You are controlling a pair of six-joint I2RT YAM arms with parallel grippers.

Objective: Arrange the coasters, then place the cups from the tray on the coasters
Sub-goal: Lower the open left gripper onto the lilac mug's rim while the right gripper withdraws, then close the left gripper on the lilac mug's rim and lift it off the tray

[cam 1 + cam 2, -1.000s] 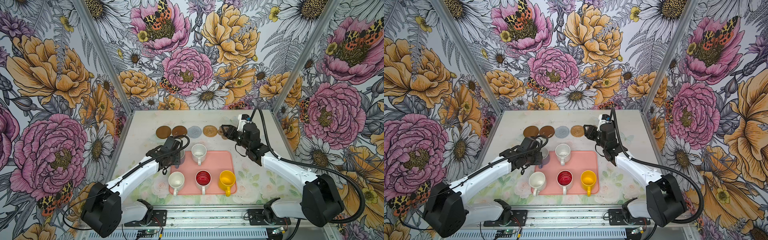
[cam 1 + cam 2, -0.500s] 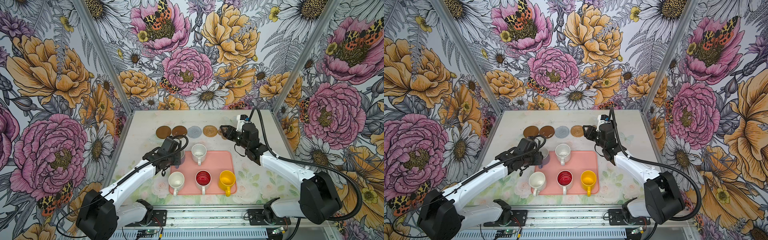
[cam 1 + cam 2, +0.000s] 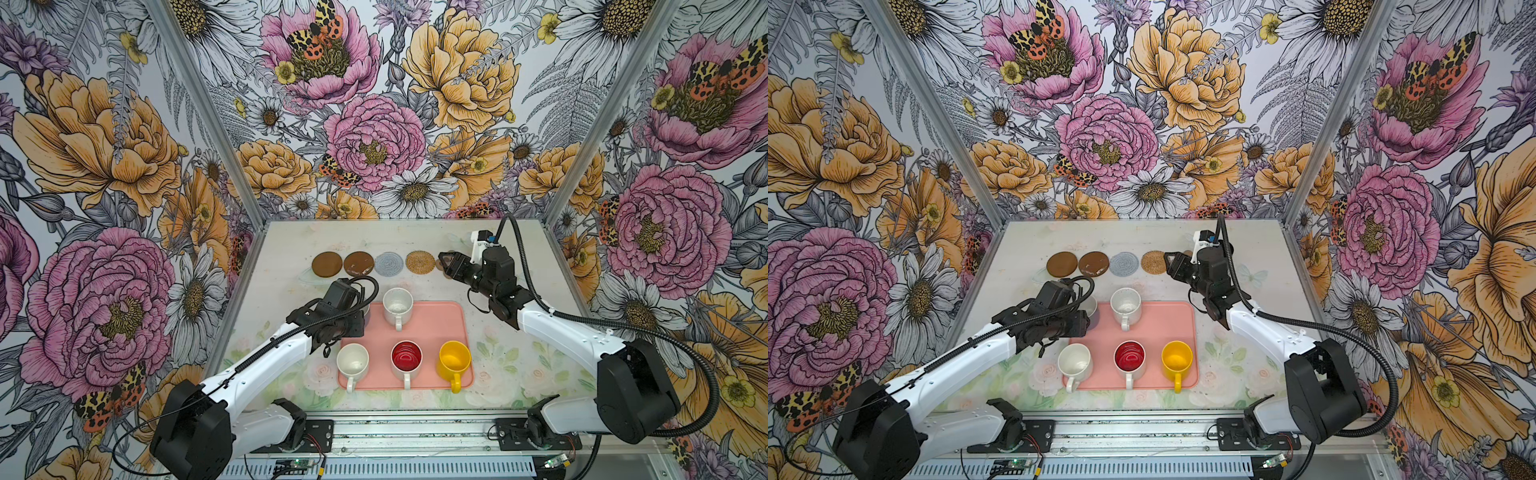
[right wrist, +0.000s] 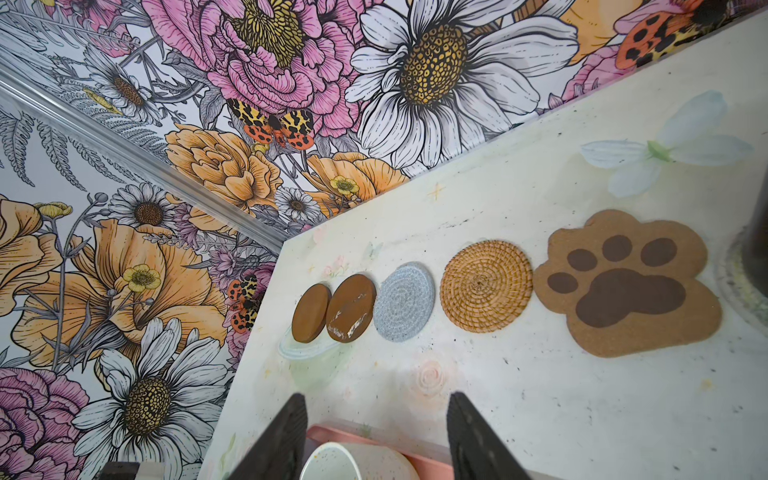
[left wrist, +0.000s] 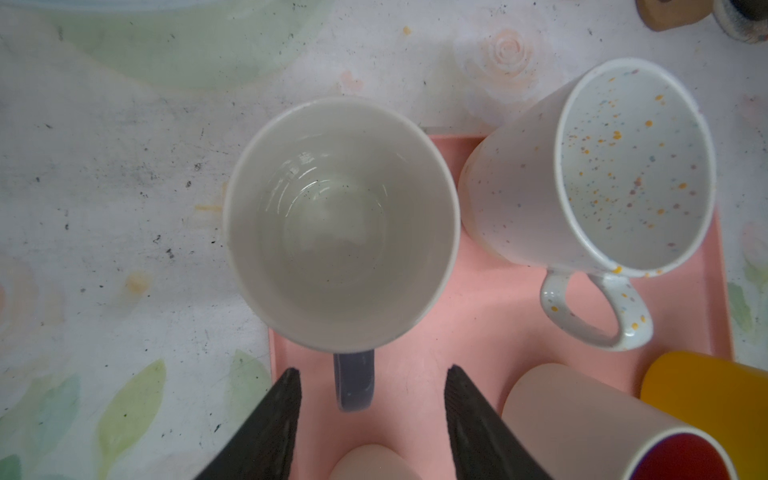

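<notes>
We see the left gripper (image 5: 372, 369) open around the handle (image 5: 353, 386) of the white-inside lavender cup (image 5: 340, 224), not touching. The right gripper (image 4: 377, 395) is open, empty.

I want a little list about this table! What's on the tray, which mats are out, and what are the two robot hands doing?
tray: pink tray, five mugs on it
mugs: lavender mug, speckled mug, plain white mug, red-inside mug, yellow mug
mats in far row: plain brown disc, scuffed brown disc, grey-blue woven mat, rattan mat, paw mat
mugs on these five mats: none
left gripper: open, fingers either side of the lavender mug's handle, not gripping
right gripper: open, empty, near the paw mat
</notes>
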